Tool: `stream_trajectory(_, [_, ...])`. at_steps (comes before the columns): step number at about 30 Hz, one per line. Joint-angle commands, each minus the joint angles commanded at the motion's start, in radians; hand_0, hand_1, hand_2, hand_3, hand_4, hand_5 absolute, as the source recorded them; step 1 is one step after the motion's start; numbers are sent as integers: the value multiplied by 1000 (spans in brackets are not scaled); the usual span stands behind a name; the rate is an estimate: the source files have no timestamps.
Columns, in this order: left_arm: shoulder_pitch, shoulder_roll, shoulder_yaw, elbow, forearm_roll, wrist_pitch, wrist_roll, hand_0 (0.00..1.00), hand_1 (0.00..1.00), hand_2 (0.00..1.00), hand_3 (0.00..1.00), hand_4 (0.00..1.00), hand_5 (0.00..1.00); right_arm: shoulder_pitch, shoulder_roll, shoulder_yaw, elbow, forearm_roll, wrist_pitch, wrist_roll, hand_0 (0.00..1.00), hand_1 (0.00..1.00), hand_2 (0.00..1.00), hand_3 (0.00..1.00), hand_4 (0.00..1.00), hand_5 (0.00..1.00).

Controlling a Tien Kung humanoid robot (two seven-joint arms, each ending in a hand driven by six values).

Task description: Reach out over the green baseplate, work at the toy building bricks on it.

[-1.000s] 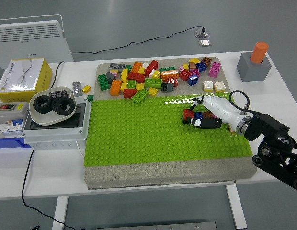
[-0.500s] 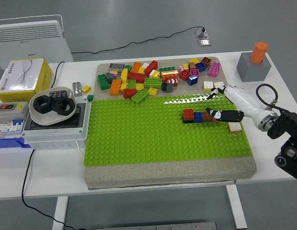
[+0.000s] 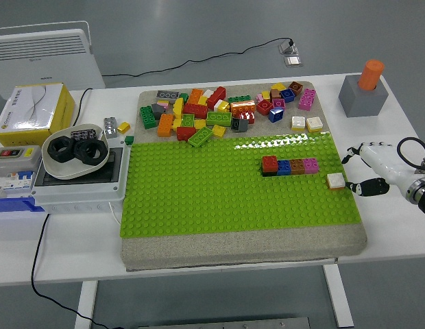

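Note:
The green baseplate (image 3: 219,188) lies on a grey mat. On its right part stands a short row of bricks: red (image 3: 269,164), blue (image 3: 284,166), brown (image 3: 297,166) and pink (image 3: 311,164). A white brick (image 3: 335,181) sits alone near the plate's right edge. Many loose bricks (image 3: 219,110) lie on the mat behind the plate. My right hand (image 3: 367,168) is white, with relaxed spread fingers, holds nothing, and hovers off the plate's right edge over the table. My left arm is out of view.
A grey block with an orange cylinder (image 3: 364,87) stands at the back right. At the left are a white bowl with black nuts (image 3: 75,151) on a grey box, a yellow box (image 3: 31,113) and a switch box (image 3: 14,171).
My right hand has pulled back to the right, from over the brick row to off the plate's edge. The row of bricks now shows fully, with the pink brick at its end.

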State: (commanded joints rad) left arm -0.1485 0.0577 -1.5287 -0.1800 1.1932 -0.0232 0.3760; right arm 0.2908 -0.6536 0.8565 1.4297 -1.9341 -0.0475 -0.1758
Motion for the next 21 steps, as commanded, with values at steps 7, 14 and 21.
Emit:
stream_trajectory(7, [-7,2,6,0,51,5,-6,720,718,774,896,914,998,1,-3,-17,-3,80,-6,14,912,901,875,722,734,123])
stream_trajectory(14, [-11,3,15,0,75,9,-10,722,719,768,888,932,998,7,7,-27,-28,135,-12,25,911,903,874,722,739,135])
stream_trajectory(21, [-14,4,66,0,65,70,-28,715,704,730,835,910,998,12,16,-33,-39,152,-17,30,910,902,873,723,738,141])
